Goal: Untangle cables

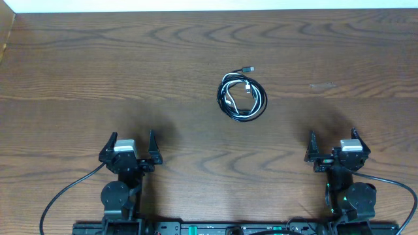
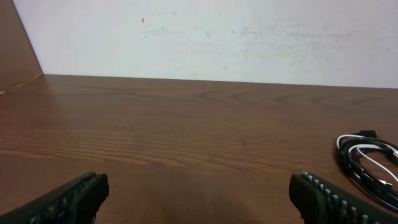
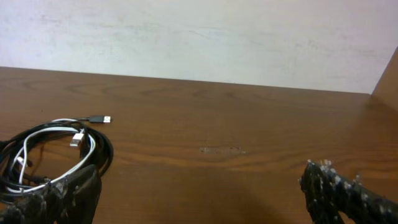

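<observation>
- Just beyond the middle of the tabletop (image 1: 98,72) lie the cables (image 1: 243,98), wound together in one loose round coil, flat on the wood.
- The black cable (image 1: 264,98) forms the outer rings of the coil. The white cable (image 1: 223,91) runs inside and across them, and the two overlap at several places.
- A black plug end (image 3: 99,119) sticks out of the coil toward the far edge of the tabletop. A white plug end (image 3: 77,140) lies within the ring.
- The left gripper (image 1: 132,138) sits by the near edge of the tabletop, left of its middle and well apart from the coil. Its jaws are spread wide and hold nothing.
- The right gripper (image 1: 333,134) sits by the near edge of the tabletop, right of its middle, also well apart from the coil. Its jaws are spread wide and hold nothing.
- The right wrist view sets one finger (image 3: 62,199) in front of the coil; the overhead view shows no contact.
- A pale scuff (image 1: 323,85) marks the tabletop right of its middle, beyond the right gripper.
- A white wall (image 2: 217,37) borders the far edge of the tabletop.
</observation>
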Controlling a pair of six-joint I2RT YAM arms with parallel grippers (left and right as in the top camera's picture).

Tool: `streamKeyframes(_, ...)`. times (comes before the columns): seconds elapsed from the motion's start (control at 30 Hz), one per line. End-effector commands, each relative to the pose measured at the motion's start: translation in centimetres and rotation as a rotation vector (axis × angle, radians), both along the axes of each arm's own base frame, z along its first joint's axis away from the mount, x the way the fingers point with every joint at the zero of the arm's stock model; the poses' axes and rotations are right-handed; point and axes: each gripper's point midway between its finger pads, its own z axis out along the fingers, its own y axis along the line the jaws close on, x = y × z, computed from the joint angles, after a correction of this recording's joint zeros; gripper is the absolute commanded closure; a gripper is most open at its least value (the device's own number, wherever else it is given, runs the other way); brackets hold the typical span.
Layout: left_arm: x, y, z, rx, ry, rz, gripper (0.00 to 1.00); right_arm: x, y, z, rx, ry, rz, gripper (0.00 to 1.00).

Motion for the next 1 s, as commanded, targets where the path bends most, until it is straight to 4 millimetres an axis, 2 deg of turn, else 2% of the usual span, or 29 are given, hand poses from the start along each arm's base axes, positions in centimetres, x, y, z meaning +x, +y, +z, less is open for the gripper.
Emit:
streamKeyframes(0.0, -0.15, 0.48, -1.67, 0.017, 0.056, 0.024, 0.02, -0.02, -0.01, -0.07, -0.012, 0.0, 0.003, 0.01)
streamKeyframes(0.8, -0.12, 0.42, -1.51, 0.016, 0.049, 0.021, 0.02, -0.02, -0.02, -0.08, -0.012, 0.001, 0.003, 0.01)
streamKeyframes(0.97, -0.15, 0.42, -1.63, -0.047, 0.052, 0.029, 0.02, -0.02, -0.01, -0.08, -0.012, 0.001, 0.003, 0.01)
